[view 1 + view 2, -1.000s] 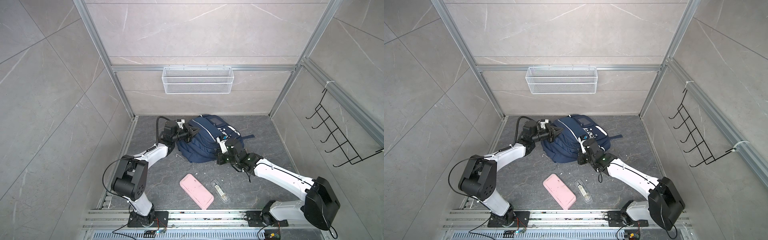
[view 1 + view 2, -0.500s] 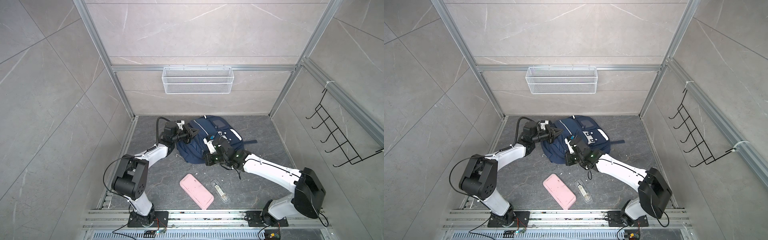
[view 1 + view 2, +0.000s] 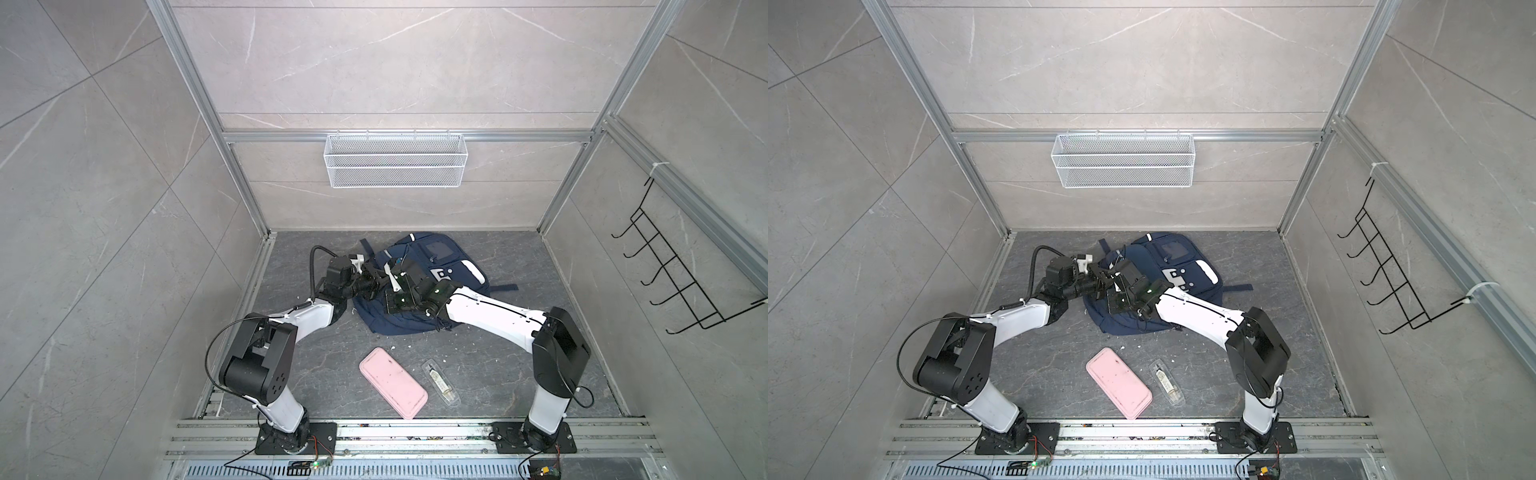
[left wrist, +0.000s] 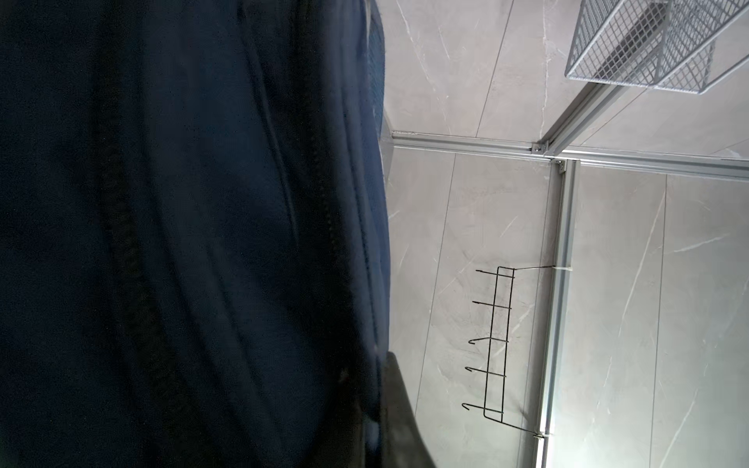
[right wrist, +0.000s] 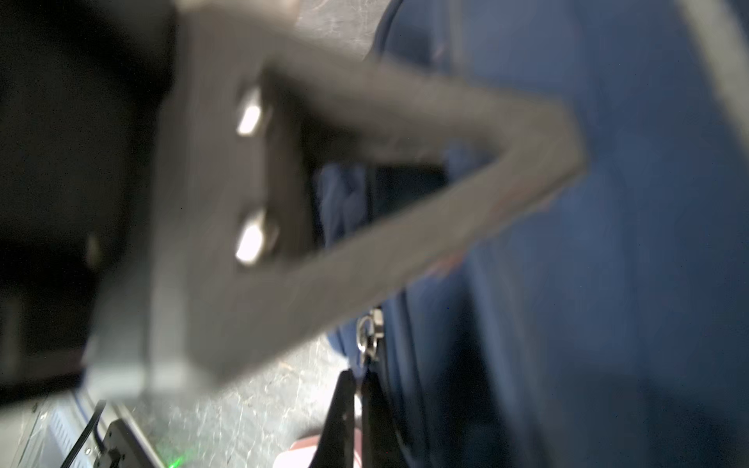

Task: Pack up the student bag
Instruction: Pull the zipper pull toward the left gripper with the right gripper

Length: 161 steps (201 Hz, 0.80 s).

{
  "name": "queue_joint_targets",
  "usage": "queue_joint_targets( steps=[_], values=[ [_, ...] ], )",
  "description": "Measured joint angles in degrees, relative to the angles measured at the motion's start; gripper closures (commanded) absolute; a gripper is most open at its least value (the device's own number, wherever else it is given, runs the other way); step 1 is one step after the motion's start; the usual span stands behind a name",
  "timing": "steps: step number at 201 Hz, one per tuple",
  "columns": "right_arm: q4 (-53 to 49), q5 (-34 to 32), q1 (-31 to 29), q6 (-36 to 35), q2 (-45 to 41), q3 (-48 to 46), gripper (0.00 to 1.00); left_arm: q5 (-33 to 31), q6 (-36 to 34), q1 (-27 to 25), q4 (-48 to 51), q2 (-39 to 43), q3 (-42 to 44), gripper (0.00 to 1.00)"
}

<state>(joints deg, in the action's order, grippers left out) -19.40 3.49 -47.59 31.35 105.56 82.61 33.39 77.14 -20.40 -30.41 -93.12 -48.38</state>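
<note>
In both top views the student bag lies flat on the grey floor, near the back wall and under the white wire basket. Its front pockets look up, and the white patch with dark dots is near my right forearm.

My two arms meet at the left side of the bag. My left gripper has its tips at the left edge of the bag, and its jaws are closed. In the left wrist view the navy fabric is so close that it covers more than half of the picture, so I cannot tell if some fabric is pinched between the jaws. Beside the fabric I see the wall with the black hook rack.

My right gripper is over the same side of the bag, just beside the left one. In the right wrist view its two dark fingers are together, so the jaws are closed. A small metal zipper ring of the blue bag is right at their tips. This picture is blurred, and I cannot tell if the ring is really held.

Nearer to my bases, well apart from the bag, a pink flat case lies on the floor, and just beside it a small clear packet.
</note>
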Motion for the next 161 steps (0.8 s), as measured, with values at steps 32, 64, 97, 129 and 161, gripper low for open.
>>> queue_joint_targets(
  steps=[32, 64, 97, 129, 161],
  values=[
    [-0.31, 4.81, 1.49, 0.17, 0.44, -0.24, 0.99, -2.19, -0.02, 1.73, -1.36, 4.15, 6.16, 1.0],
    [-0.33, 8.61, 1.68, -1.16, 0.59, -0.24, 1.0, -8.66, -0.04, 1.53, -3.15, 10.62, 13.07, 1.0],
    [-1.38, 9.68, 3.37, -3.06, 1.14, -0.24, 1.0, -17.73, -0.04, -2.58, -3.52, 12.41, 15.5, 1.0],
    [-3.54, 8.35, 6.71, -4.72, 0.37, -2.01, 1.0, -25.62, -0.09, -9.09, -3.48, 8.5, 12.09, 1.0],
    [-4.79, 2.97, 10.64, -6.54, -3.56, -7.17, 1.0, -27.3, 0.35, -14.64, -5.11, -0.94, 4.22, 1.0]
  ],
)
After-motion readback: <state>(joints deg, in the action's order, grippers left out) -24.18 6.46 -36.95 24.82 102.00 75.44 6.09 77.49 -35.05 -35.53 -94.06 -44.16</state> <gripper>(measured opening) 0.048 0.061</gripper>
